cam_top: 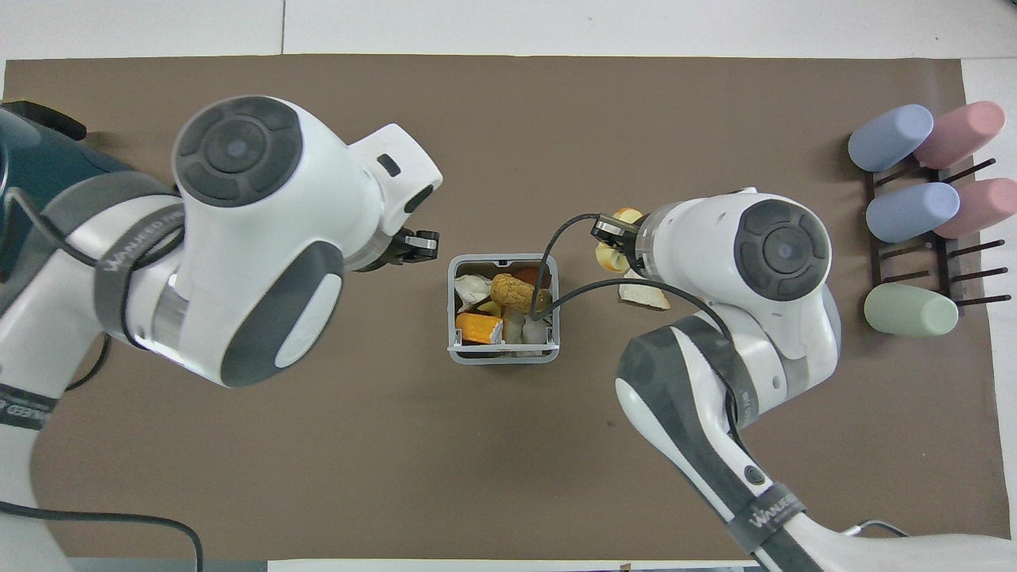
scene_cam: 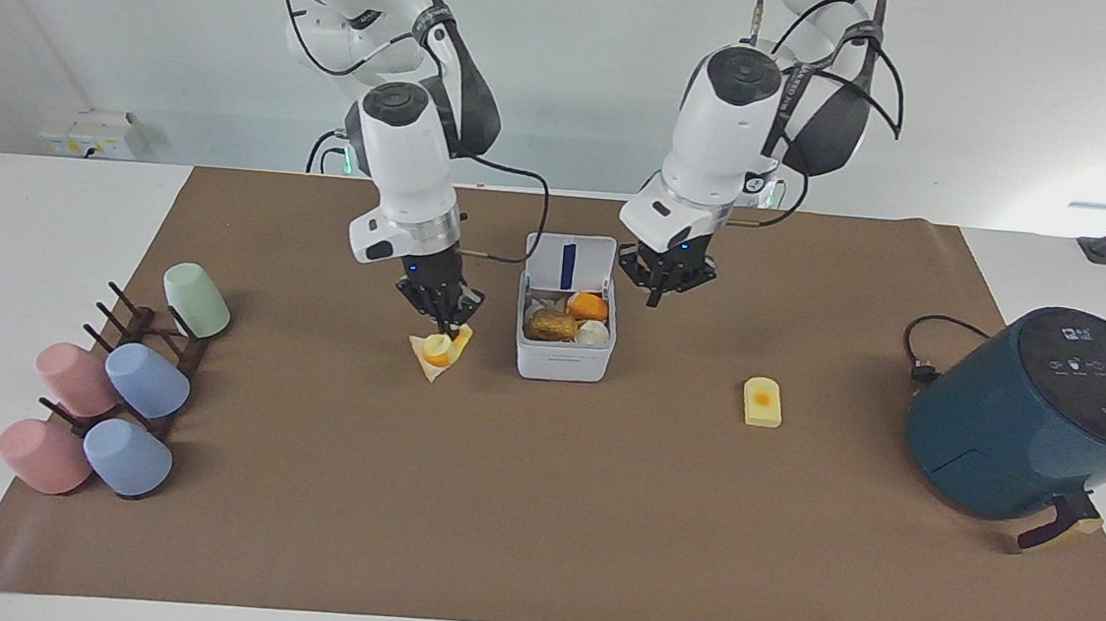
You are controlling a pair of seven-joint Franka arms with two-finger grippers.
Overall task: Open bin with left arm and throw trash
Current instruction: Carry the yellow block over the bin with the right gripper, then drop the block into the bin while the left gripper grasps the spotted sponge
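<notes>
The white bin (scene_cam: 564,359) (cam_top: 503,353) stands mid-table with its lid (scene_cam: 569,260) swung up on the side nearer the robots; several food pieces lie inside. My left gripper (scene_cam: 662,285) (cam_top: 416,245) is shut and empty, raised beside the bin toward the left arm's end. My right gripper (scene_cam: 447,320) is shut on the yellow-orange bread piece (scene_cam: 439,346) (cam_top: 610,256) and holds it over the cream wedge (scene_cam: 430,368) (cam_top: 645,296), beside the bin. The pale yellow block with an orange spot (scene_cam: 763,402) lies toward the left arm's end; my left arm hides it in the overhead view.
The dark-teal air fryer (scene_cam: 1028,417) (cam_top: 32,167) with its cord stands at the left arm's end. A dark rack with several pastel cups (scene_cam: 128,381) (cam_top: 910,214) is at the right arm's end. A brown mat (scene_cam: 536,526) covers the table.
</notes>
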